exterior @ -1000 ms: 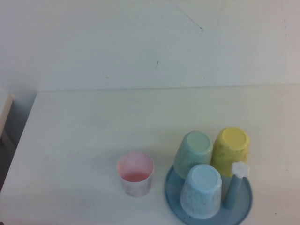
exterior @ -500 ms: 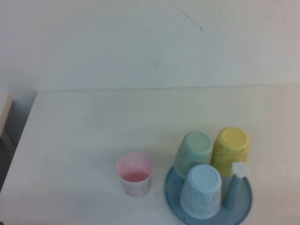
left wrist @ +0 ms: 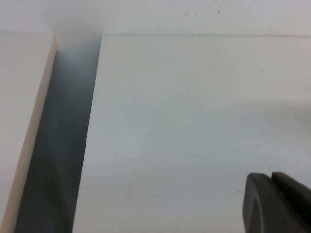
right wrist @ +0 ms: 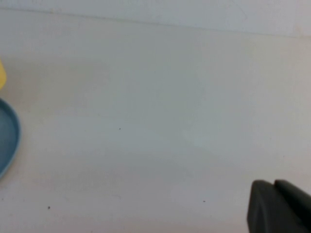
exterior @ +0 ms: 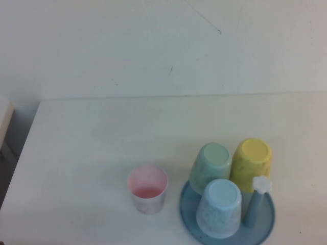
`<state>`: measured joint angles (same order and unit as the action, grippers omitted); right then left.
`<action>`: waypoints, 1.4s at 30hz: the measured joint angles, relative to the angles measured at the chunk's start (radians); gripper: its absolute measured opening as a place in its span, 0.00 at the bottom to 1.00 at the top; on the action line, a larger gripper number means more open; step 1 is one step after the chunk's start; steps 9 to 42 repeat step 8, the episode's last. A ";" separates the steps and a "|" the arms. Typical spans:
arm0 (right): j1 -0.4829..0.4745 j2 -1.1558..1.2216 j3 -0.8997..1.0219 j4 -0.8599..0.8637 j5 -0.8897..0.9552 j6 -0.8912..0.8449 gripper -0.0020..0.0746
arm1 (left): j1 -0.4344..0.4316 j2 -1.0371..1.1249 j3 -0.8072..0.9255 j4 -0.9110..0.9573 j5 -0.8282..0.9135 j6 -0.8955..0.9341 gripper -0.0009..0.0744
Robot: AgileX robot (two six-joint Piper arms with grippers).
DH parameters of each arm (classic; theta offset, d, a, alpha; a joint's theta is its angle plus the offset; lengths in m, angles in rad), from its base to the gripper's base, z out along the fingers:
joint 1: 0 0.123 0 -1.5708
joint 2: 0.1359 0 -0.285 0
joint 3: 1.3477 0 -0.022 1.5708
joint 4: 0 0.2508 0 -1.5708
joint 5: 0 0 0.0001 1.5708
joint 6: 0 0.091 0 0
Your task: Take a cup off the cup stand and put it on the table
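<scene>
The pale pink speckled cup (exterior: 147, 189) stands upright, mouth up, on the white table (exterior: 102, 143), just left of the cup stand (exterior: 265, 227). The stand is a round blue-grey tray; its rim also shows in the right wrist view (right wrist: 8, 136). On it sit an upturned light blue cup (exterior: 219, 207), a mint green cup (exterior: 211, 166) and a yellow cup (exterior: 251, 164), plus one bare blue peg with a white flower cap (exterior: 259, 185). Neither arm shows in the high view. My left gripper (left wrist: 271, 178) is shut over bare table near its left edge. My right gripper (right wrist: 274, 185) is shut over bare table, right of the stand.
A dark gap (left wrist: 63, 145) runs along the table's left edge, with another pale surface (left wrist: 19, 121) beyond it. A white wall (exterior: 163, 46) rises behind the table's far edge. Bare tabletop lies left of and behind the cups.
</scene>
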<state>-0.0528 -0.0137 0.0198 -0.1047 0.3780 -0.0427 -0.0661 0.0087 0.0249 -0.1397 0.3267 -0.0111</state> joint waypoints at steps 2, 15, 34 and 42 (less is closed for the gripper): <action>0.000 0.000 0.000 0.000 0.000 0.000 0.02 | 0.000 0.000 0.000 0.000 0.000 0.000 0.01; 0.000 0.000 0.000 0.000 0.000 0.004 0.02 | 0.000 0.000 0.000 0.000 0.000 0.000 0.01; 0.000 0.000 0.000 0.000 0.000 0.004 0.02 | 0.000 0.000 0.000 0.000 0.000 0.000 0.01; 0.000 0.000 0.000 0.000 0.000 0.004 0.02 | 0.000 0.000 0.000 0.000 0.000 0.000 0.01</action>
